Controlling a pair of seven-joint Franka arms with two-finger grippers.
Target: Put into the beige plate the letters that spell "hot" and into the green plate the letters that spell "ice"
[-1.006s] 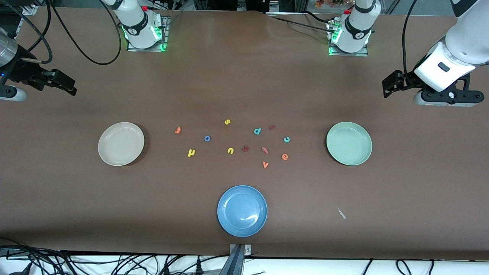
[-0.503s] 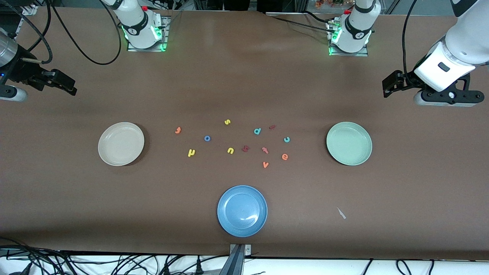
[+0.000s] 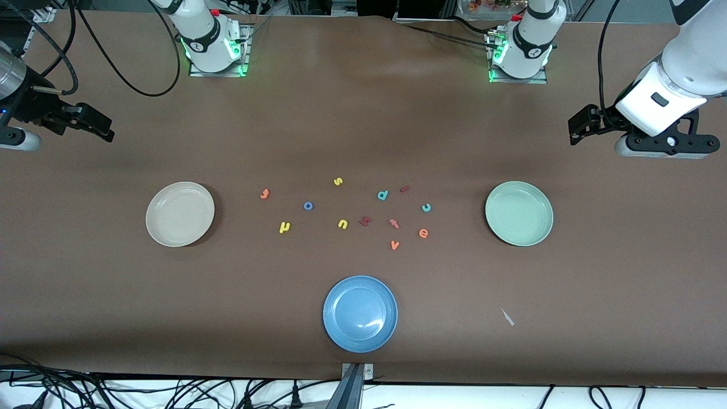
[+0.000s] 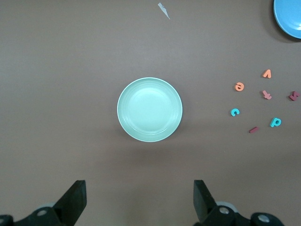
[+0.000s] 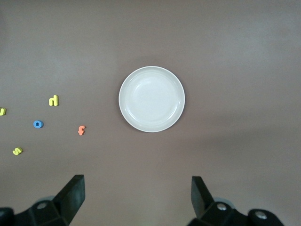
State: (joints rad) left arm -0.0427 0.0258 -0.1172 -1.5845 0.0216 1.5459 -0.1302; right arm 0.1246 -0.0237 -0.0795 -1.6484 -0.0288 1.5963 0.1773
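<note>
Front view, near edge: a blue plate [image 3: 360, 313] sits close to the table's near edge, midway along it; a small pale scrap [image 3: 507, 317] lies toward the left arm's end.
Middle band: the beige plate [image 3: 180, 213] lies toward the right arm's end and the green plate [image 3: 519, 213] toward the left arm's end, both holding nothing.
"hot" letters: yellow "h" [image 3: 284, 227], blue "o" [image 3: 308, 205] and orange "t" [image 3: 264, 193] lie loose on the table between the plates, on the beige plate's side of the scatter.
"ice" letters: orange "e" [image 3: 423, 233], teal "c" [image 3: 426, 207] and dark red "i" [image 3: 404, 188] lie on the green plate's side.
Other letters: yellow "s" [image 3: 338, 181], yellow "u" [image 3: 342, 224], teal "d" [image 3: 383, 195], orange "v" [image 3: 395, 245] and two reddish pieces mixed in between.
Farther back: right gripper [image 3: 93, 126] hangs by the table's edge at its own end, jaws wide, holding nothing; left gripper [image 3: 580, 126] likewise at its end, jaws wide.
Change: nothing has shifted over the last second; both arms wait, every letter lies where it was.
Meaning: sorting has not begun; all six letters remain to be picked.
</note>
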